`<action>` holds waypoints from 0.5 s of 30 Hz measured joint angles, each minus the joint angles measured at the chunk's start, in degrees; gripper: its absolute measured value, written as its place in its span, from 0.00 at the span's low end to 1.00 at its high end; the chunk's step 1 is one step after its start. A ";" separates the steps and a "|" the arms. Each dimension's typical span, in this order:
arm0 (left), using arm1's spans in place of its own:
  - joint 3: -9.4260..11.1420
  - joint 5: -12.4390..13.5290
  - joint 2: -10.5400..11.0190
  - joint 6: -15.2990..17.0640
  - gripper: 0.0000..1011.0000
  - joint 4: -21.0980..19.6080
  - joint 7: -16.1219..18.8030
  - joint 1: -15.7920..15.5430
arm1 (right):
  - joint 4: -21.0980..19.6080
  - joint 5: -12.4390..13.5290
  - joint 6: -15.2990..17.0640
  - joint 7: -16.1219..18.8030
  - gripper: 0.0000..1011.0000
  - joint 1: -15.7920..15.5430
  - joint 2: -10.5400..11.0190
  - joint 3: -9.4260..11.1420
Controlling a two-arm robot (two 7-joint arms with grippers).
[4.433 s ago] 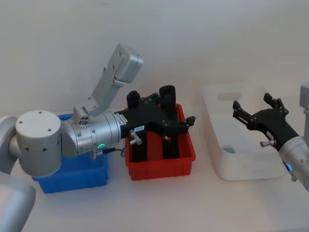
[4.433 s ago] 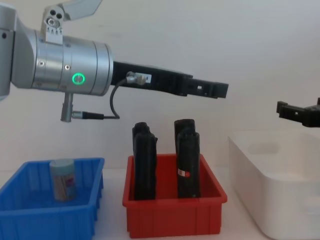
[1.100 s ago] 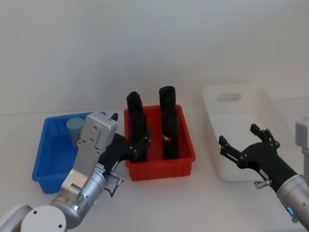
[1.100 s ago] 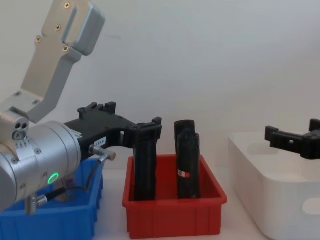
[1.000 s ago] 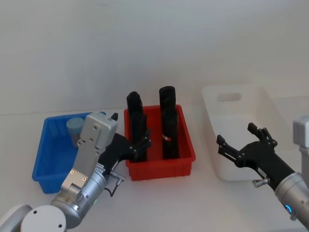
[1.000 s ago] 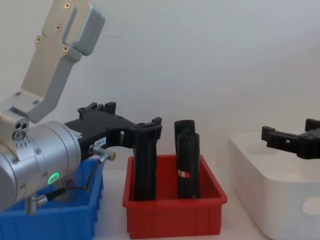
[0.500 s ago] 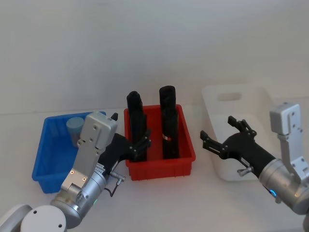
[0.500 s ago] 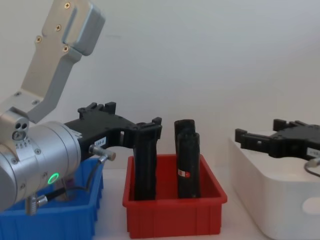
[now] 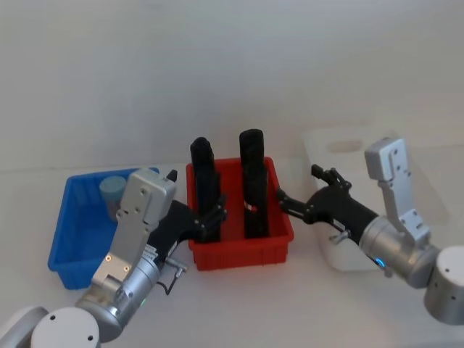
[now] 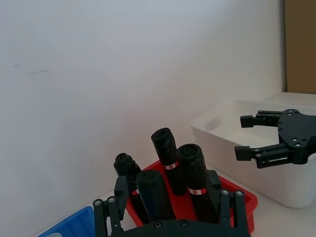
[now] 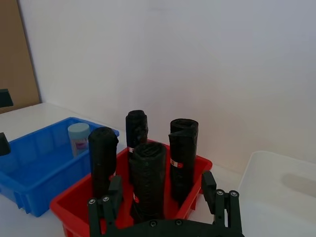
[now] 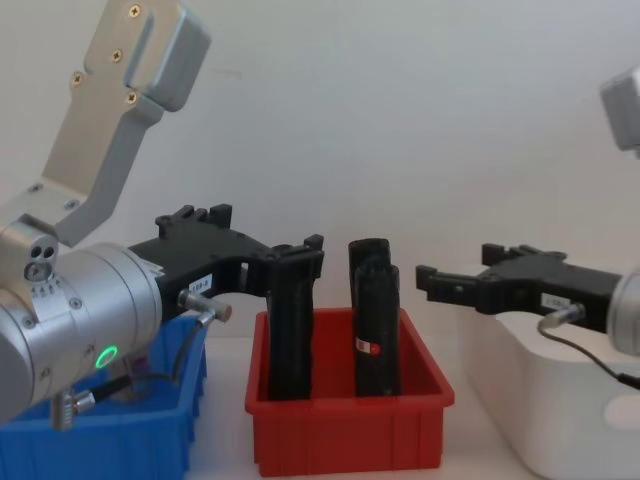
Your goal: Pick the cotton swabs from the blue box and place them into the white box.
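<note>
One cotton swabs tub [image 9: 112,190] with a grey-blue lid stands upright in the far corner of the blue box [image 9: 70,246], also seen as the tub [image 11: 79,139] in the right wrist view. My left gripper [image 9: 197,199] is open and hovers in front of the red bin, right of the blue box. It holds nothing. My right gripper [image 9: 299,187] is open and empty, reaching left over the gap between the white box [image 9: 326,138] and the red bin. From the chest view the left arm hides the tub.
A red bin [image 9: 239,243] between the two boxes holds several tall black rolls [image 9: 251,181] standing upright, higher than the bin walls. The left arm's silver link [image 12: 120,100] rises over the blue box [image 12: 100,440]. The white box [image 12: 560,400] stands at the right.
My right gripper has swung left from in front of the white box to beside the red bin's right wall, still open. The left arm has moved lower and turned, and is now still.
</note>
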 joint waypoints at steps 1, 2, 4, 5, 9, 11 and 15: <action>0.00 0.00 0.00 0.00 0.99 0.00 0.00 0.00 | 0.86 -0.14 -0.19 0.29 0.99 0.58 -0.24 -0.08; 0.00 0.00 0.00 0.00 0.99 0.00 0.00 0.00 | 1.71 -0.28 -0.37 0.54 0.99 1.17 -0.48 -0.16; 0.00 0.00 0.00 0.00 0.99 0.00 0.00 0.00 | 4.25 -0.75 -1.07 1.34 0.99 2.88 -1.19 -0.41; 0.00 0.00 0.00 0.00 0.99 0.00 0.00 0.00 | 5.40 -0.89 -1.28 1.56 0.99 3.62 -1.51 -0.51; 0.00 0.00 0.00 0.00 0.99 0.00 0.00 0.00 | 9.86 -1.53 -2.36 2.61 0.99 6.47 -2.70 -0.92; 0.00 0.00 0.00 0.00 0.99 0.00 0.01 0.00 | 12.29 -1.88 -3.04 3.21 0.99 8.17 -3.37 -1.12; 0.00 0.00 0.00 0.00 0.99 0.00 0.00 0.00 | 17.08 -2.34 -4.17 4.27 0.99 11.02 -4.60 -1.54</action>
